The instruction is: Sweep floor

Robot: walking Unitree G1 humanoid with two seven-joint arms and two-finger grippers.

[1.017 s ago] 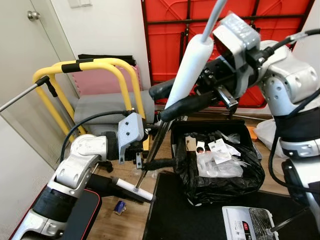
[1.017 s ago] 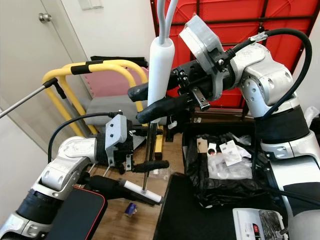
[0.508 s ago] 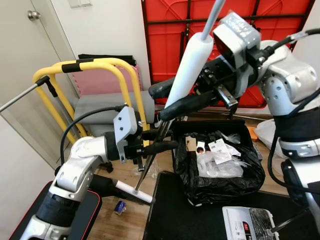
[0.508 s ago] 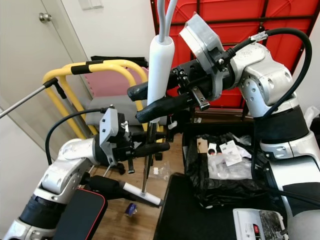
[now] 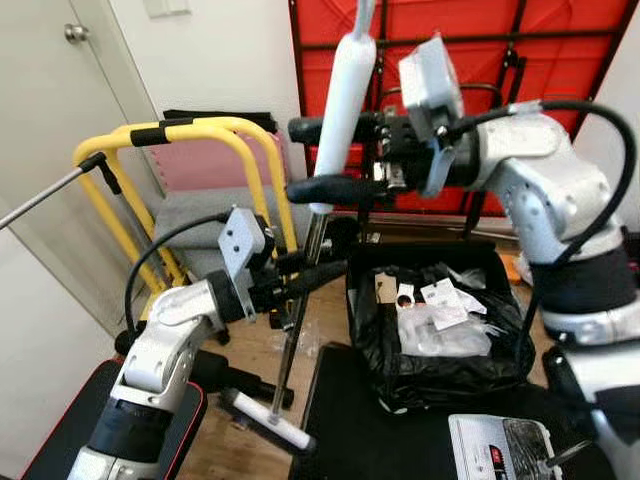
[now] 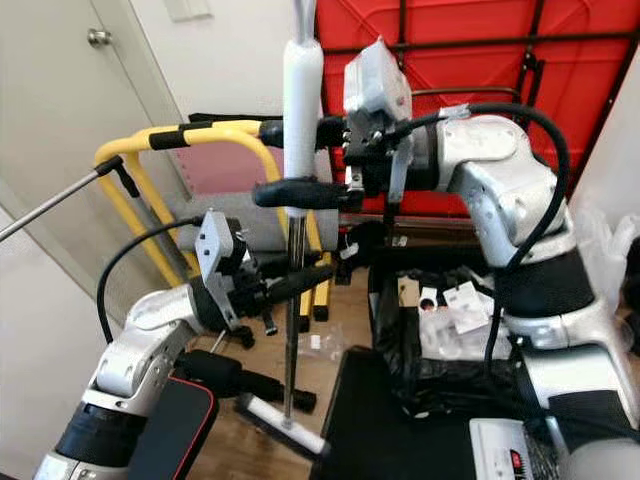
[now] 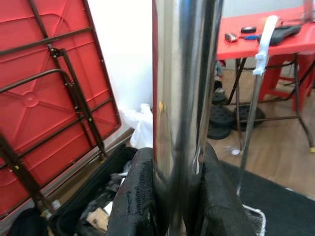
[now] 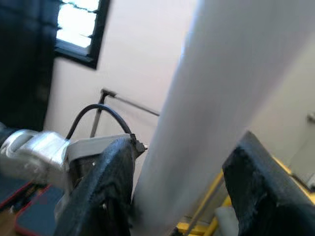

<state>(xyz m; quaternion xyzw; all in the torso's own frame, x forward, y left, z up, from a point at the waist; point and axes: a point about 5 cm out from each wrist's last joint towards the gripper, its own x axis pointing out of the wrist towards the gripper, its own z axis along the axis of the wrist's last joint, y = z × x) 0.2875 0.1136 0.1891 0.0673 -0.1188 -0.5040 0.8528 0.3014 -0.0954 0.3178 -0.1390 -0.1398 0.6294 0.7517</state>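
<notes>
Right gripper (image 6: pixel 300 160) clamped around the white foam grip (image 6: pixel 299 110) of the long metal-poled broom, fingers either side, high above the black-bagged waste bin (image 5: pixel 440 330). Left gripper (image 5: pixel 305 278) closed on the shiny steel pole (image 7: pixel 184 98) lower down, well above that bin's rim and just beside it. Broom held near upright, its flat white-edged head (image 6: pixel 285 428) resting on the wooden floor (image 5: pixel 255 350) just beside the bin's near corner, at the black mat's (image 5: pixel 390 440) edge. Bits of paper and plastic lying inside the bin. A pale scrap (image 5: pixel 305 342) on the boards beside the bin, so sweeping judged under way with debris left to gather.
</notes>
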